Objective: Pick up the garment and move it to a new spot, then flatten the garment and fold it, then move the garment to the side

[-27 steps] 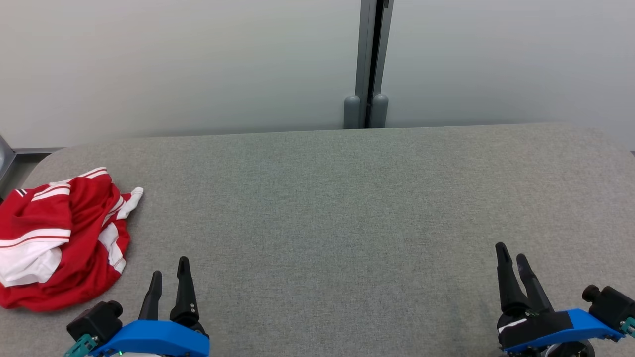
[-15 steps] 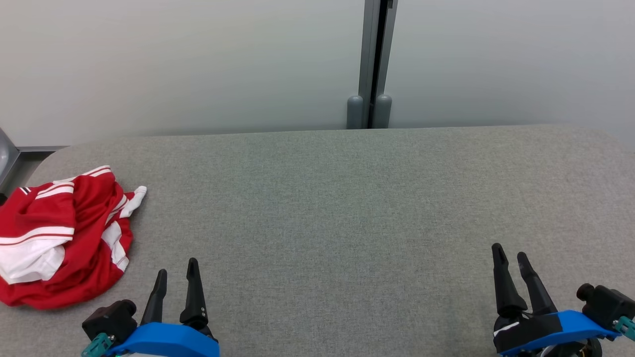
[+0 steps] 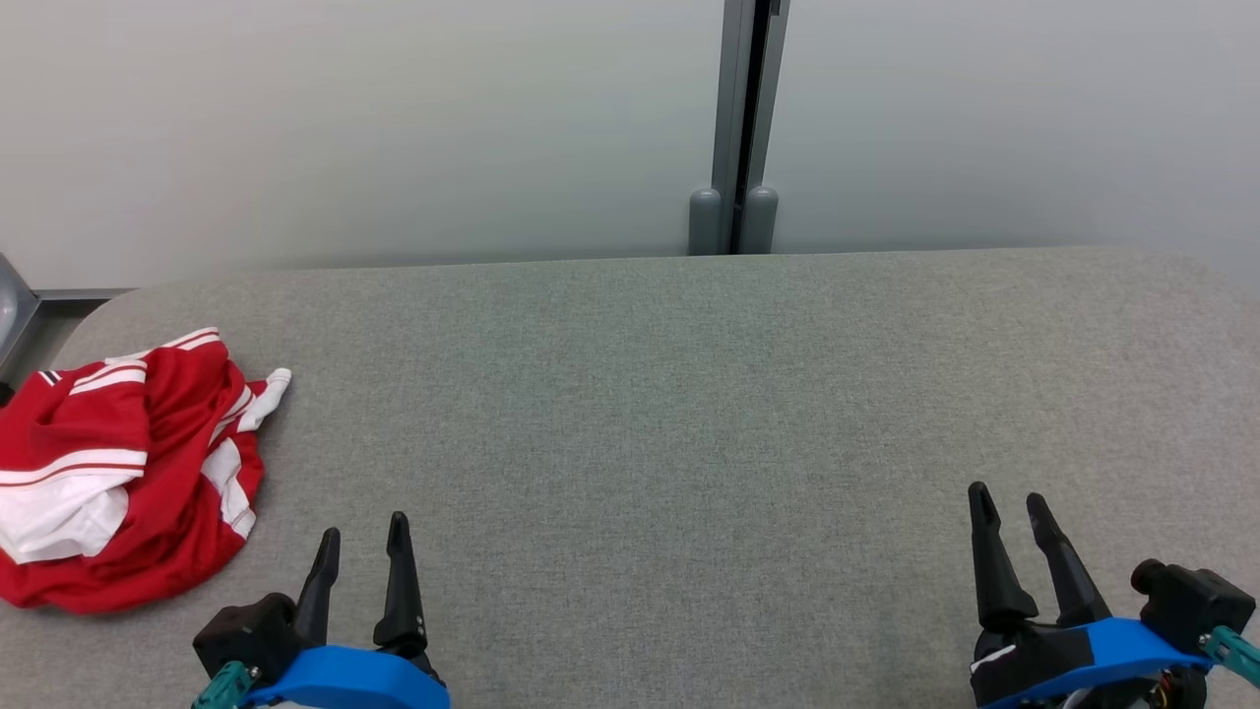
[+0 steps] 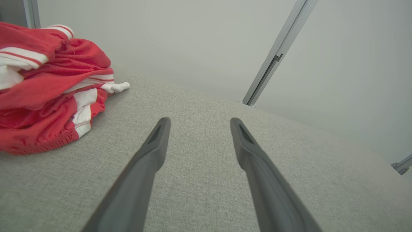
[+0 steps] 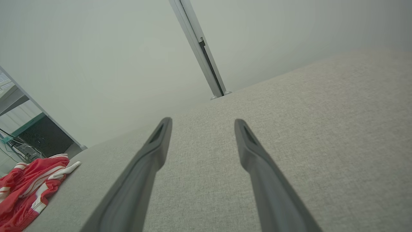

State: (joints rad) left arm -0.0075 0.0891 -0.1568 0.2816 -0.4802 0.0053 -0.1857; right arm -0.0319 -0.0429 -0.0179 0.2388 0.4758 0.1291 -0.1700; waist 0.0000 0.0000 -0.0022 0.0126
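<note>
garment [image 3: 118, 473]: red with white stripes and white panels, crumpled in a heap on the far left end of the grey fabric worktop [image 3: 640, 394], near its rounded left corner. free of both claws. a white bit sticks out at its upper right edge. left wrist view has it at upper left, bunched in folds, gathered hem down on the fabric. right wrist view catches it at the lower left corner.

left claw [image 3: 364, 528]: lower left of head view, 2 dark fingers [image 3: 399, 581] apart, empty, over bare worktop just right of the garment's near edge, not touching it. fingers point away from the robot. left wrist view shows grey fabric in the gap between them.

right claw [image 3: 1006, 495]: lower right of head view, 2 fingers apart, empty, over bare worktop, well apart from the garment.

blue wrist housings [image 3: 345, 679] on both arms. behind the worktop a pale wall [image 3: 345, 128] with a grey vertical post [image 3: 743, 118], 2 rounded feet at its base. right wrist view: cables [image 5: 19, 146] at far left, past the worktop edge.
</note>
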